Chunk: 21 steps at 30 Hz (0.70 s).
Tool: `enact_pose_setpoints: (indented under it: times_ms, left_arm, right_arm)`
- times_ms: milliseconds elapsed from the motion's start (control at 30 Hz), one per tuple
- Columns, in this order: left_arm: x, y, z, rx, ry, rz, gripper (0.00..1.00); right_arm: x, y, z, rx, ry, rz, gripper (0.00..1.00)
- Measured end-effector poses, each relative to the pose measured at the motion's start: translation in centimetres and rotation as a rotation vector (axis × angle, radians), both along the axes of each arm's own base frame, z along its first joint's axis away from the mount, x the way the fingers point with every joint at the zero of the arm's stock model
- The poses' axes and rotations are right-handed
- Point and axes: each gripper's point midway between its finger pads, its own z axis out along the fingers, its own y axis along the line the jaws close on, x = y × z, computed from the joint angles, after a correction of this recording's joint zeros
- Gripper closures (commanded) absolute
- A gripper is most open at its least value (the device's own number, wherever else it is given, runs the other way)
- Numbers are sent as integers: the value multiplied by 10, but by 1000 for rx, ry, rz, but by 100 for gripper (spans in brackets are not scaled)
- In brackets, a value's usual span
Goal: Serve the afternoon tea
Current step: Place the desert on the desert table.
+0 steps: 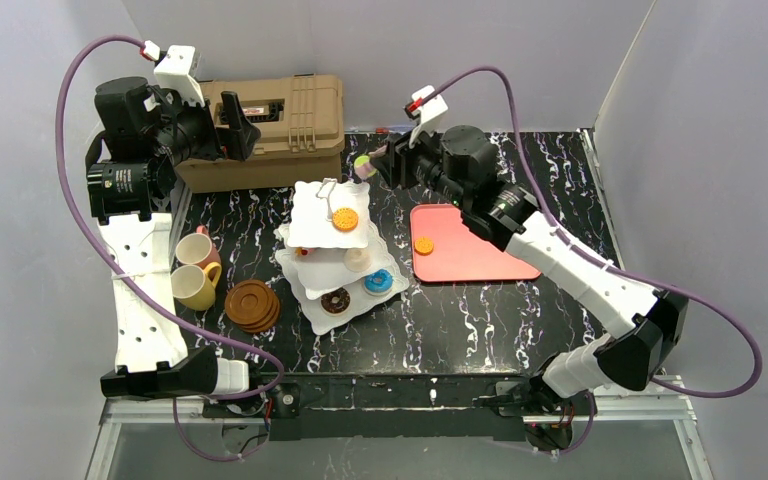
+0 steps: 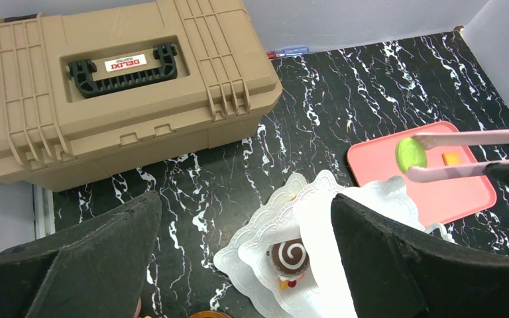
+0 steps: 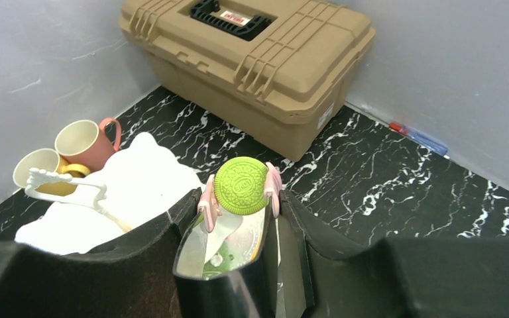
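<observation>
The white three-tier stand (image 1: 312,228) is at mid-table, with an orange biscuit (image 1: 345,219) on its top plate and a chocolate donut (image 1: 336,300) and a blue donut (image 1: 378,281) on the bottom one. My right gripper (image 3: 238,199) is shut on metal tongs (image 3: 207,205) with pink tips. The tongs pinch a green sandwich cookie (image 3: 240,186) above the table, just right of the stand's top. My left gripper (image 2: 245,202) hangs open and empty over the front edge of the tan case. Pink cup (image 1: 197,249), yellow cup (image 1: 194,286) and brown saucers (image 1: 253,305) sit left of the stand.
A large tan hard case (image 1: 280,125) fills the back left, under my left gripper (image 1: 235,125). A flat pink-red tray (image 1: 470,255) with one orange biscuit (image 1: 424,244) lies right of the stand, under my right arm. A red-and-blue pen-like tool (image 3: 424,138) lies by the back wall.
</observation>
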Motion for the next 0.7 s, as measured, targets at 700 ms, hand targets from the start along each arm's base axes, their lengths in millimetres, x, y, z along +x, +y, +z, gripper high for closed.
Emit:
enact_pose_setpoints:
  times_ms: [700]
  left_arm:
    - [0, -1, 1, -4, -1, -1, 2]
  right_arm:
    - [-27, 38, -26, -53, 48, 92, 45]
